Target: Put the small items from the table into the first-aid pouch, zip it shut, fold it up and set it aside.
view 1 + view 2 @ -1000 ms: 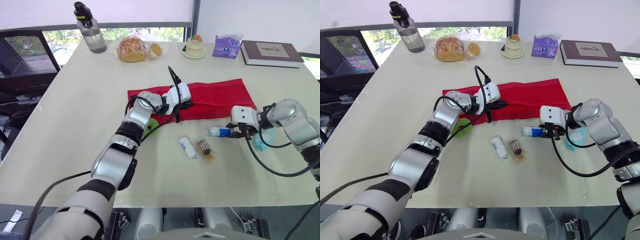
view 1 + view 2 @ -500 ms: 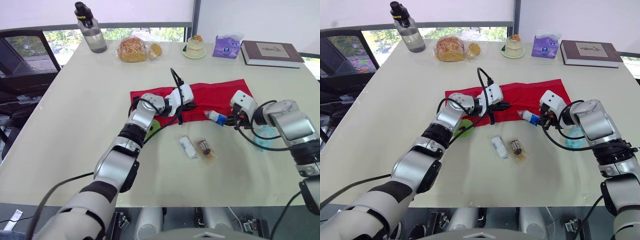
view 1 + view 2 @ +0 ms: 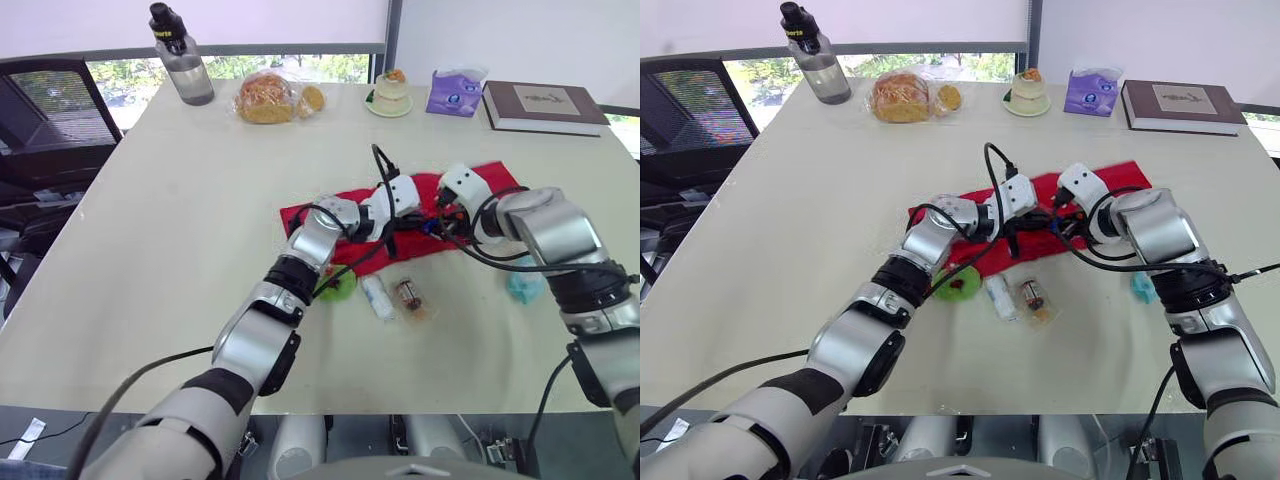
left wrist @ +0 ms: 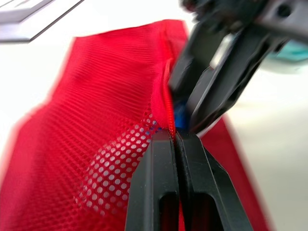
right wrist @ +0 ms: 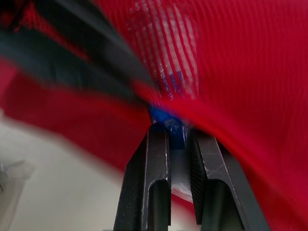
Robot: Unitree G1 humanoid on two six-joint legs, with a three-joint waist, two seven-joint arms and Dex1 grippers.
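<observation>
1. Left claw [image 4: 174,137] is clenched on the raised lip of the red pouch [image 4: 91,101]. Its wrist view shows an open mesh of round holes, which the head views show as plain red cloth.
2. Right claw [image 5: 177,131] grasps a small tube [image 5: 168,120], blue-capped and white-bodied, its cap tucked under the pouch's lip.
3. From the head views, both claws meet at the pouch's middle on the pale surface [image 3: 180,230], and a black cable loops over the fabric.
4. Just in front of the pouch lie a white vial [image 3: 377,296], a clear packet [image 3: 411,298] and a green round item [image 3: 338,286]. A teal item [image 3: 524,284] sits beside the right arm.
5. Well beyond stand a bottle [image 3: 182,55], bagged bread [image 3: 265,98], a purple tissue pack [image 3: 455,92] and a book [image 3: 540,105].
</observation>
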